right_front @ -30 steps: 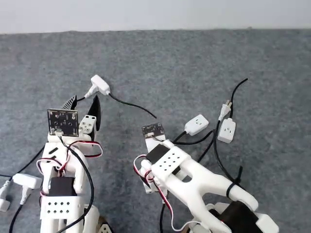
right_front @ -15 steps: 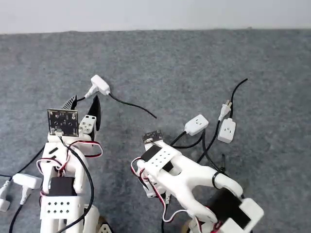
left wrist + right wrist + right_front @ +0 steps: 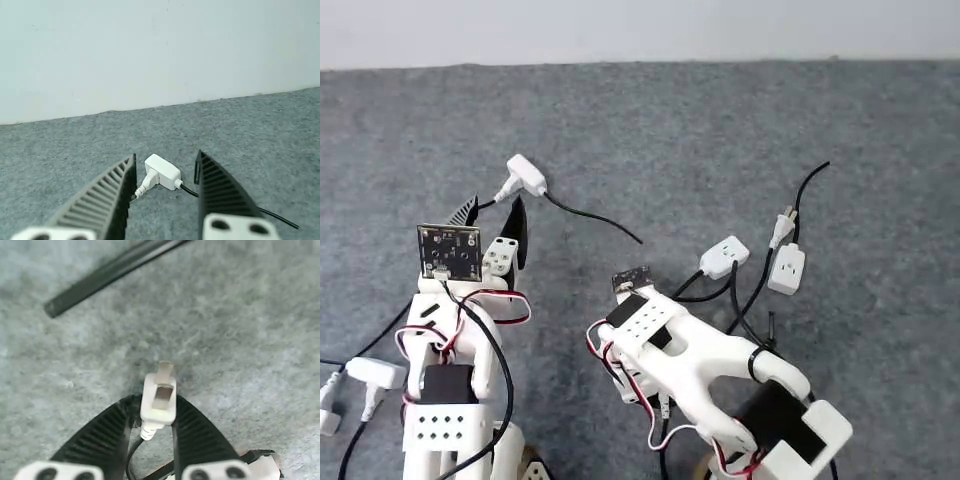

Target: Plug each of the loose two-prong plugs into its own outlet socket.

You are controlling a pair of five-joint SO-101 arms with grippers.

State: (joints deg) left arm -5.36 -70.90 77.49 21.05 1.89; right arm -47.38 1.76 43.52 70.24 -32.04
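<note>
Plug [image 3: 159, 396] pinched tight in my right gripper [image 3: 155, 407] (prong end poking forward over the carpet [image 3: 720, 130]); left gripper [image 3: 166, 160] part open; sockets [image 3: 725, 256] right of centre, high view.

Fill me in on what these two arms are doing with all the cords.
Two robot arms are plugging loose plugs into sockets on a grey mat. The right gripper is shut on a white two-prong plug, its prongs sticking out past the fingers. The left gripper is open, with a white connector on a black cord lying just ahead of it. One outlet socket and a second socket lie with their slots showing, and another loose plug lies beside them.
</note>
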